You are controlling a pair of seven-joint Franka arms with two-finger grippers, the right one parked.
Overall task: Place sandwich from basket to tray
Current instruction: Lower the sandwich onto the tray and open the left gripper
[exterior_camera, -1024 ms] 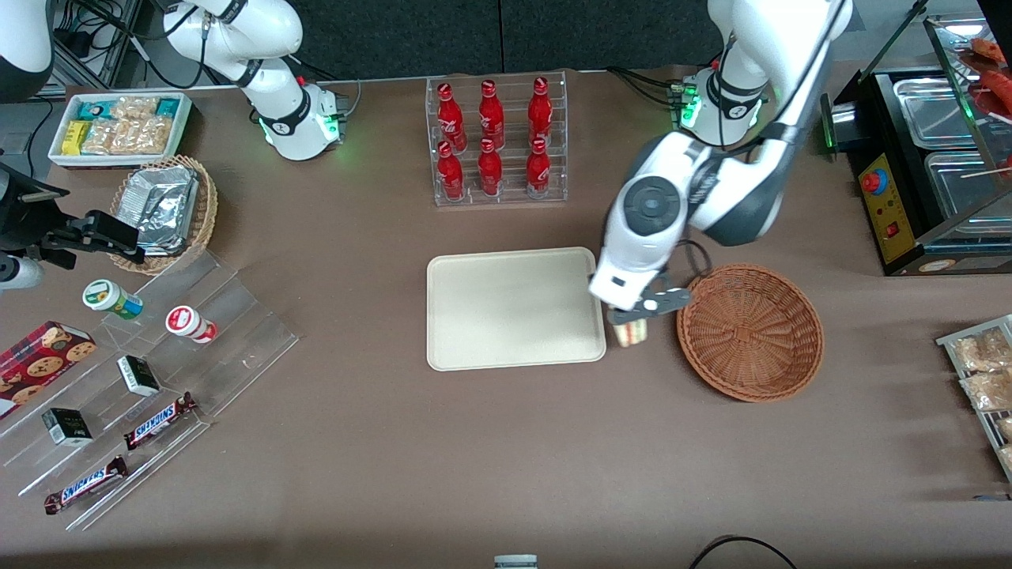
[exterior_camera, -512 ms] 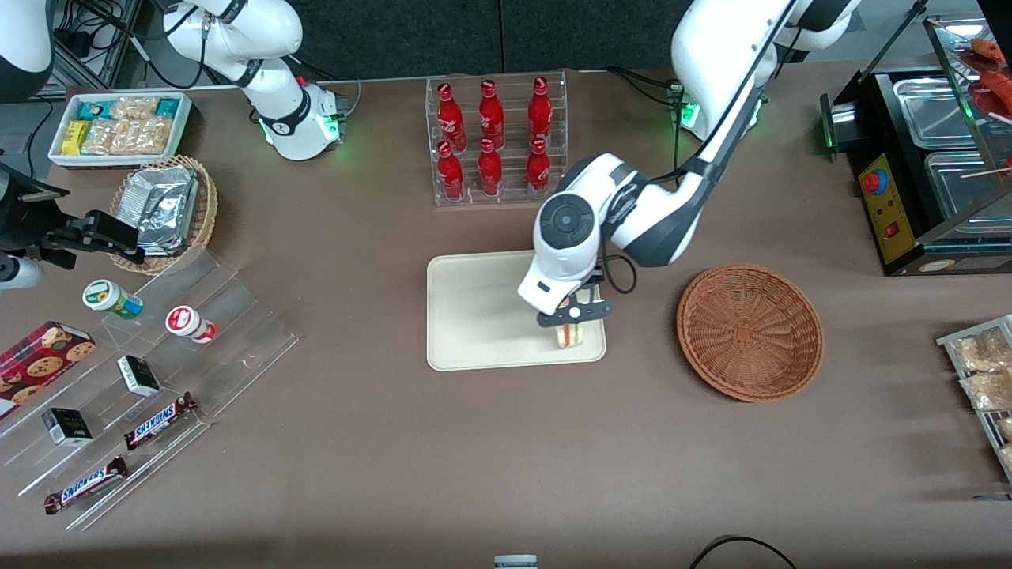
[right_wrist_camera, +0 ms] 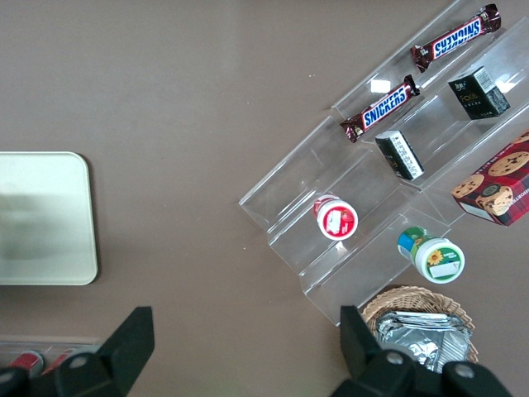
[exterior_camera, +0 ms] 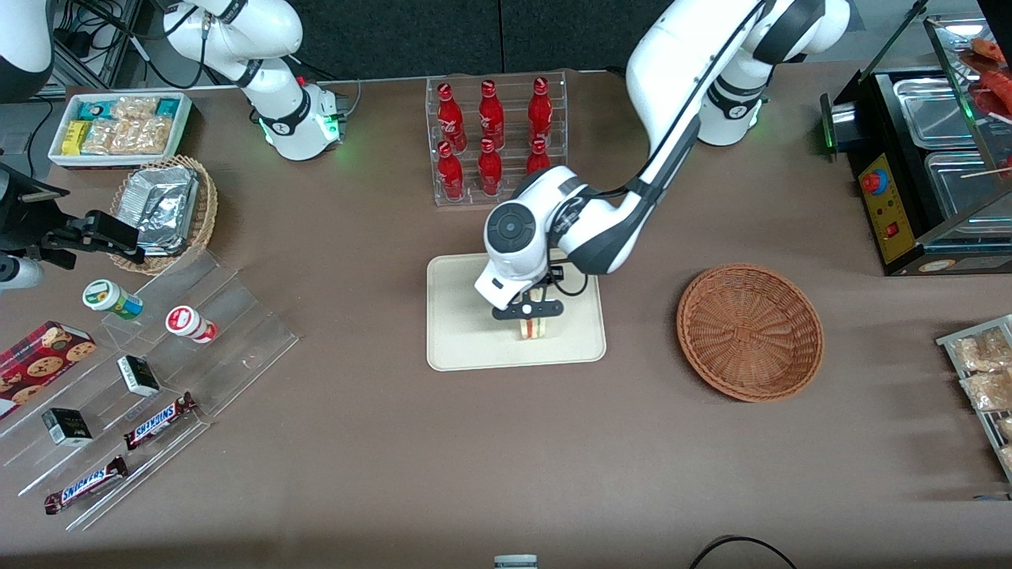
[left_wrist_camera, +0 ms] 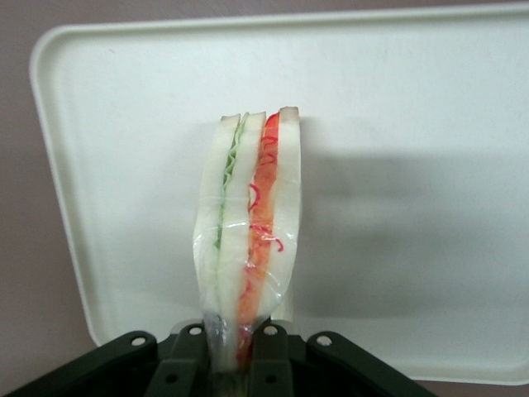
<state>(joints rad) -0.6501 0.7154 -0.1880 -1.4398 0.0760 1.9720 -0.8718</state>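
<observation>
Gripper (exterior_camera: 528, 310) clamped on upright sandwich (left_wrist_camera: 248, 240) at centre frame, above tray (exterior_camera: 458, 348) middle, bare tray all round, basket (exterior_camera: 749, 332) well apart at right

One sandwich (exterior_camera: 534, 328), one tray (exterior_camera: 458, 332), two baskets (exterior_camera: 749, 332), six red bottles (exterior_camera: 492, 138).

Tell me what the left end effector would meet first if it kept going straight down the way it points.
Probably the tray: the end effector is shut on the sandwich above it, so the sandwich would likely touch first.
</observation>
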